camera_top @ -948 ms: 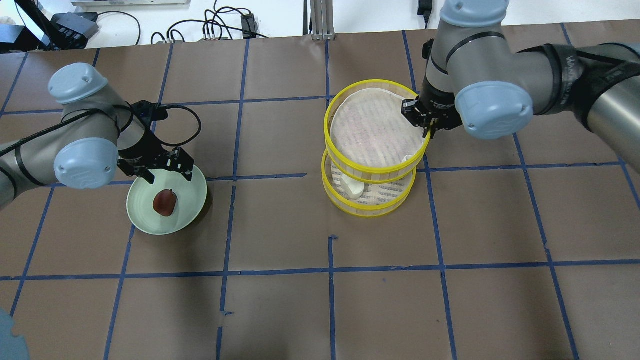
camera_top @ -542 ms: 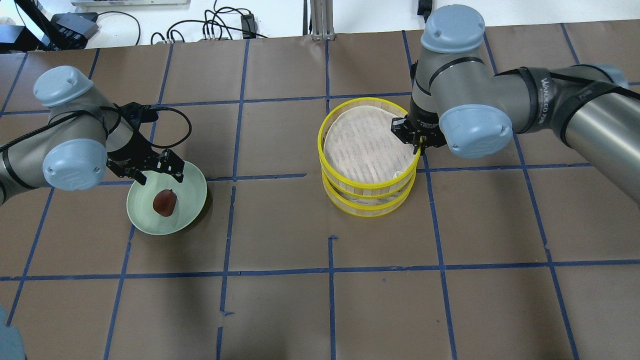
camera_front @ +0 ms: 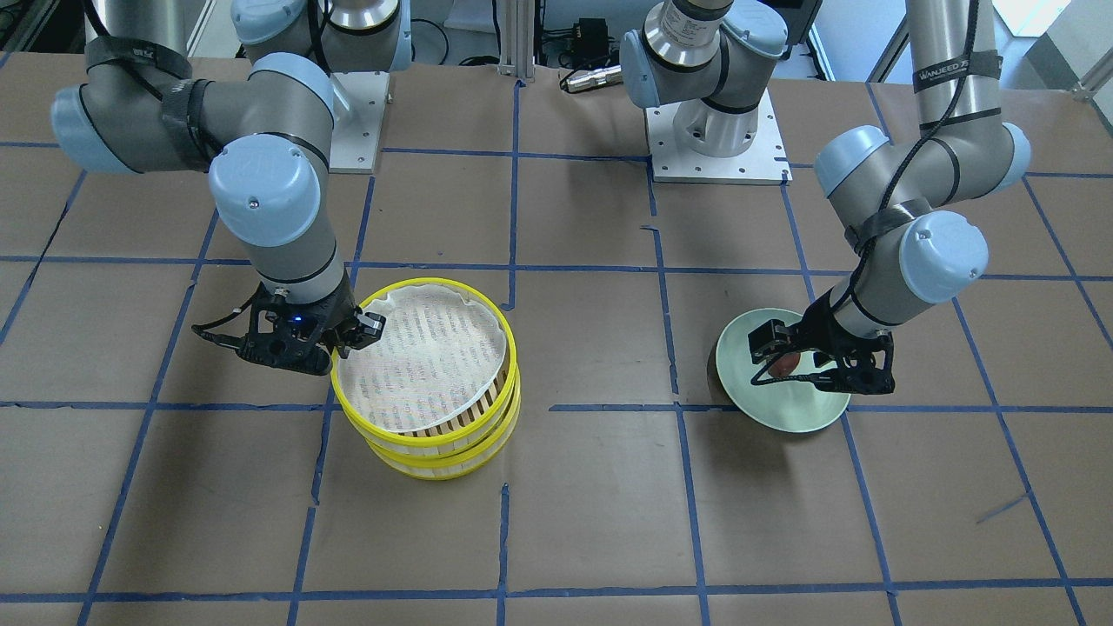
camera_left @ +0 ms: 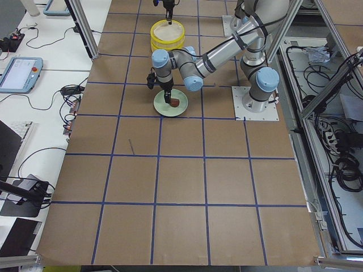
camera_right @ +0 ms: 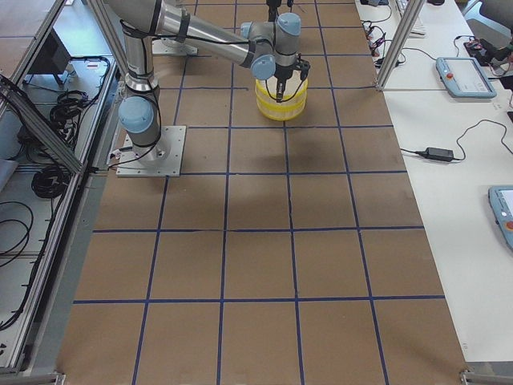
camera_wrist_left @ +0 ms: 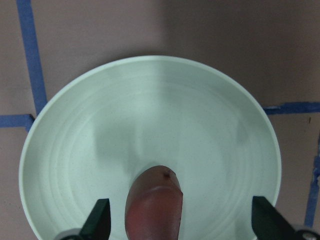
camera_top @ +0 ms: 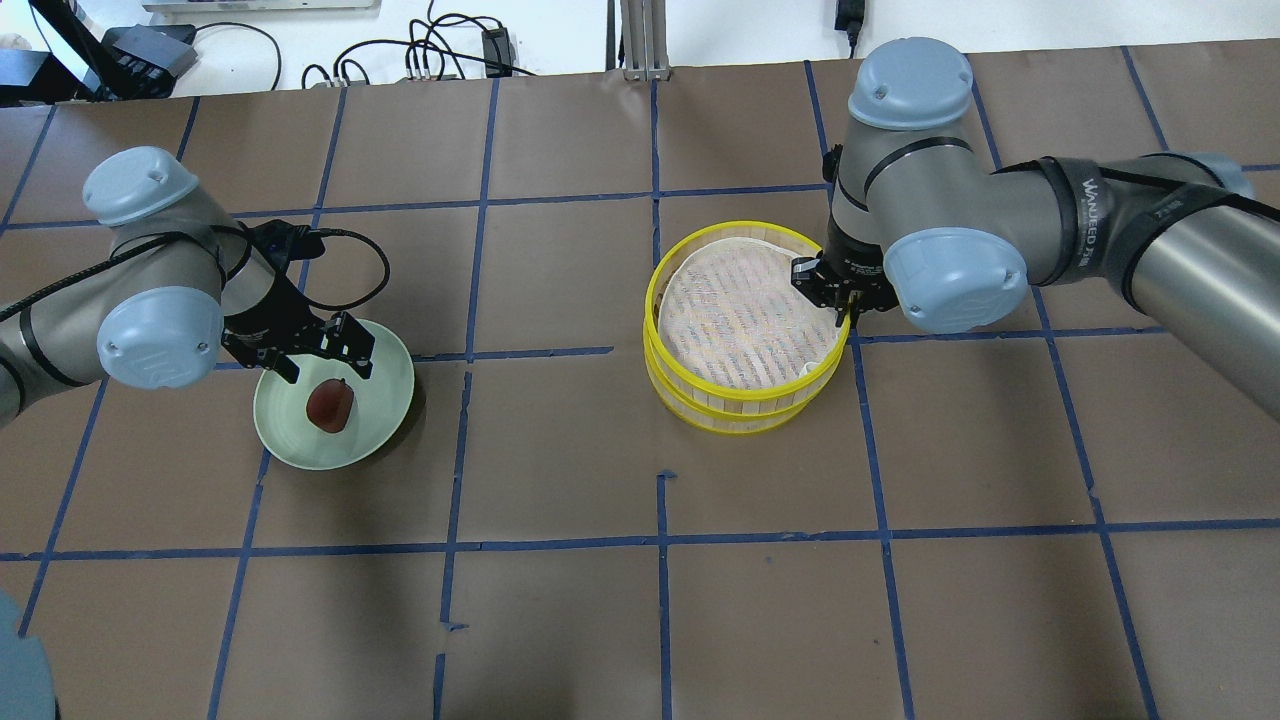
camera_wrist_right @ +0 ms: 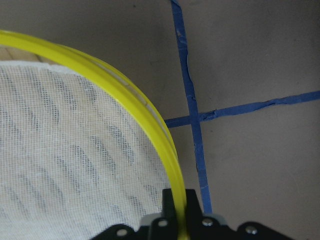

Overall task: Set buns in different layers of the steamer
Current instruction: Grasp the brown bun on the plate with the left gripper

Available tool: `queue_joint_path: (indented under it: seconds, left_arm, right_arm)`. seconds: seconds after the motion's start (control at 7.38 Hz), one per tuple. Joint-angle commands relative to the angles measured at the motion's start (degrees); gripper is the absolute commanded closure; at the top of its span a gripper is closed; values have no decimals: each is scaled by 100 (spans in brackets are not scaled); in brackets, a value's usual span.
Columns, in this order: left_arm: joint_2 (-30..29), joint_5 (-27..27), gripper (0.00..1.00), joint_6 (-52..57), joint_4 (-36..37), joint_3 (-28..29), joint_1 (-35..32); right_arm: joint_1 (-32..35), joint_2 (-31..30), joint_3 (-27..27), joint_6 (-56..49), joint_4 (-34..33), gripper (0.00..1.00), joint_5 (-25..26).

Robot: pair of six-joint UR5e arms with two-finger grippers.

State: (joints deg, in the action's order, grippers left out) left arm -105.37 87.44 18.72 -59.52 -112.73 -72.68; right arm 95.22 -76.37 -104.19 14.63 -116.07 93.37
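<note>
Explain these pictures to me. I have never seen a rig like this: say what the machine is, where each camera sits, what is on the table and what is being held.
This is a robot with two arms, each ending in a two-finger gripper. One camera faces the robot across the table, one looks over its shoulders, two watch from the table's ends, and one rides on each wrist. On the brown table sit a pale green plate with a reddish-brown bun on it, and two yellow-rimmed steamer tiers, stacked: the upper tier on the lower tier. The left gripper hangs open over the bun, a finger on each side, holding nothing. The right gripper is shut on the upper tier's rim. That tier's cloth liner is bare.
</note>
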Motion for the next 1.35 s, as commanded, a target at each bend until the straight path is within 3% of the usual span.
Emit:
queue_joint_path:
  seconds: [0.0, 0.54, 0.81, 0.95, 1.22]
  left_arm:
    - [-28, 10, 2, -9, 1, -29, -9]
    - [-45, 239, 6, 35, 10, -302, -18]
    - [-151, 247, 20, 70, 10, -267, -18]
    - [-142, 256, 31, 87, 10, -241, -18]
    - [-133, 361, 75, 88, 10, -241, -9]
  right_arm:
    - [-3, 0, 30, 31, -12, 91, -3]
    - [5, -1, -5, 58, -82, 91, -82]
    - [5, 0, 12, 49, -91, 91, -82]
    - [5, 0, 13, 49, -100, 91, -82]
    - [5, 0, -5, 40, -100, 91, -73]
